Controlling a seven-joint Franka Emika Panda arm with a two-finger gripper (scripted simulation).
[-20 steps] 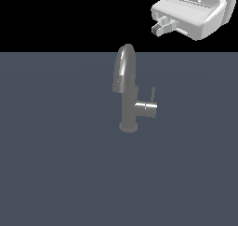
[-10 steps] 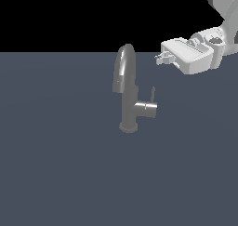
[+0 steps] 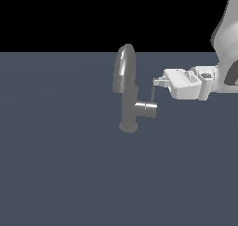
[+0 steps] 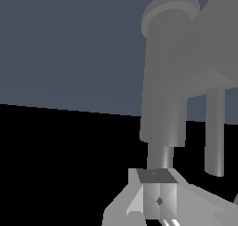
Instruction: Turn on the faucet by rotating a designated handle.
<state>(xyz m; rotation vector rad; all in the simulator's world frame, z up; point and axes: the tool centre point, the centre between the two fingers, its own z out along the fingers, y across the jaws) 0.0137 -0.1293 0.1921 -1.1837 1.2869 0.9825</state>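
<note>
The grey faucet (image 3: pixel 128 92) stands on the dark floor, with a tall body, an arched spout and a side stub toward the exterior view's right. The handle (image 3: pixel 152 94) is a thin rod that rises from the end of the stub. My gripper (image 3: pixel 157 82) reaches in from the exterior view's right, level with the handle's top end and right beside it. Its fingers are pressed together and hold nothing. In the wrist view the faucet (image 4: pixel 162 95) fills the upper right, the handle (image 4: pixel 215 132) is off to one side of the shut gripper (image 4: pixel 159 192), not between the fingers.
The flat dark grey floor (image 3: pixel 60 164) runs all around the faucet. The white arm (image 3: pixel 225 39) comes down at the exterior view's right edge.
The gripper has come down from the upper right of the exterior view, until its fingertips are next to the handle's top end. The faucet and handle have not moved.
</note>
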